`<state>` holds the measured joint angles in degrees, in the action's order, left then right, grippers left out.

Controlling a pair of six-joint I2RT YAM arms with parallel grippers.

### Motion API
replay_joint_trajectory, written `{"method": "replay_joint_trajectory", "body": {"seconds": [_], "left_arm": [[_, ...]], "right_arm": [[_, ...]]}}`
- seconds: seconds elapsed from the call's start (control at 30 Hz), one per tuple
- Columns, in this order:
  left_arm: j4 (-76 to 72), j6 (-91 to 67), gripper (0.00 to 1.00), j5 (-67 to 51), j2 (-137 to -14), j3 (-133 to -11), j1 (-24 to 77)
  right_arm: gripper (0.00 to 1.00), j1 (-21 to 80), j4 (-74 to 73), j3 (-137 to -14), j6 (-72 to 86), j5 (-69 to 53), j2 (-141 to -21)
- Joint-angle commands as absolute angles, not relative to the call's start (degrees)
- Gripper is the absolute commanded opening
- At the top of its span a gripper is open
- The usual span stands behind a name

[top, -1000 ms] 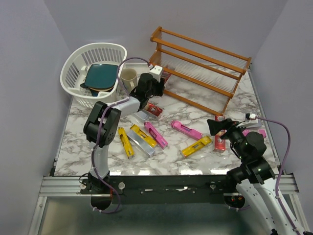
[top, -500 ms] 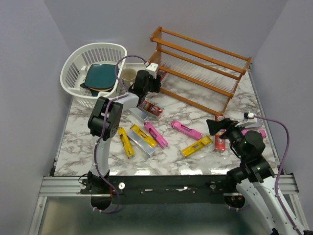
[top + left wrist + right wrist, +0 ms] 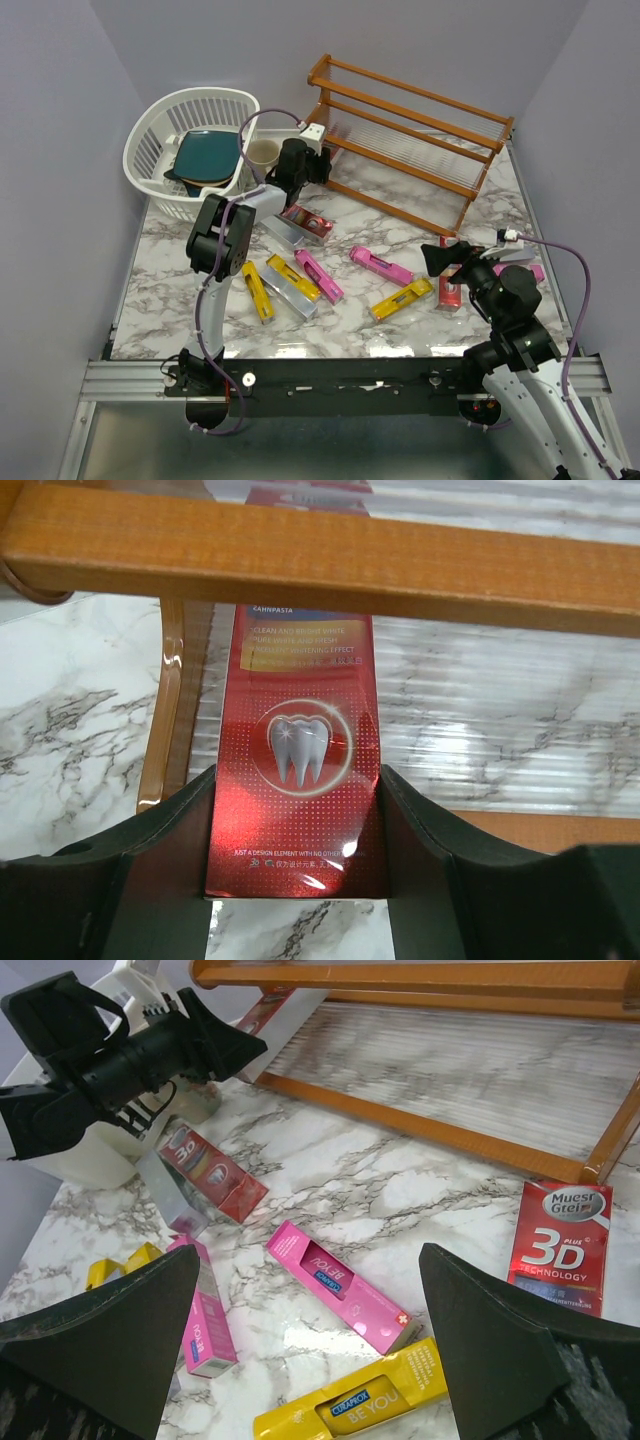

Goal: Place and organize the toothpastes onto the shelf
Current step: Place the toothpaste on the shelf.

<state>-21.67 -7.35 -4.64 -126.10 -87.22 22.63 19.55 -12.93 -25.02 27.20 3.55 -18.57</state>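
My left gripper point(image 3: 318, 160) is shut on a red toothpaste carton point(image 3: 300, 780). It holds the carton at the left end of the reddish-brown shelf point(image 3: 410, 140), and the carton's far end reaches under a wooden rail point(image 3: 330, 550) onto the lowest tier. My right gripper point(image 3: 440, 258) is open and empty above the right side of the table. Below it lie a pink carton point(image 3: 340, 1285) and a yellow carton point(image 3: 350, 1410), with a red carton point(image 3: 560, 1245) to the right. More cartons lie loose mid-table: red point(image 3: 310, 222), silver point(image 3: 283, 233), yellow point(image 3: 257, 291), pink point(image 3: 319, 275).
A white basket point(image 3: 150, 150) holding teal plates point(image 3: 205, 155) stands at the back left, with a beige mug point(image 3: 263, 155) beside it, close to my left arm. Another pink carton point(image 3: 530, 270) lies at the right edge. Grey walls close in the table.
My left gripper has moved away from the loose cartons toward the shelf's left end, carrying the red carton. The right arm has stayed almost still.
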Motion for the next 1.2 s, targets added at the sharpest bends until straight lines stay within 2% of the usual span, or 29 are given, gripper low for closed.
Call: {"method": "replay_joint_trajectory", "body": {"seconds": [0.0,0.27,0.47,0.5,0.67,0.87,0.93,1.1,1.17], "left_arm": [[-23.7,-8.1,0.27,-4.1,-127.7,-91.4,21.6],[-20.1,-8.8,0.35,-4.0,-128.6,-93.9,20.9],[-18.3,-8.2,0.47,-4.1,-128.8,-94.7,20.7],[-18.1,-8.2,0.52,-4.1,-128.8,-94.7,20.7],[-17.7,-8.2,0.55,-4.0,-128.8,-95.0,20.7],[-17.4,-8.1,0.68,-4.0,-128.8,-95.0,20.6],[-17.4,-8.2,0.7,-3.9,-128.8,-94.9,20.6],[-17.9,-8.4,0.85,-3.9,-128.3,-94.2,20.5],[-18.7,-9.4,0.86,-4.1,-127.6,-92.8,20.5]], "right_arm": [[1.0,19.9,-10.8,-24.5,25.9,2.0,-18.4],[1.0,19.9,-10.5,-24.8,25.8,1.3,-18.6],[1.0,19.9,-11.0,-25.0,25.7,1.6,-18.2],[1.0,19.9,-11.2,-25.0,25.7,1.5,-18.0],[1.0,19.9,-11.6,-25.0,25.7,1.5,-17.8],[1.0,19.8,-11.9,-25.1,26.0,1.5,-17.6],[1.0,19.9,-12.0,-25.2,26.0,1.4,-17.5],[1.0,19.9,-12.4,-25.4,25.9,1.4,-17.3],[1.0,19.9,-12.6,-25.5,26.0,1.4,-17.1]]}}
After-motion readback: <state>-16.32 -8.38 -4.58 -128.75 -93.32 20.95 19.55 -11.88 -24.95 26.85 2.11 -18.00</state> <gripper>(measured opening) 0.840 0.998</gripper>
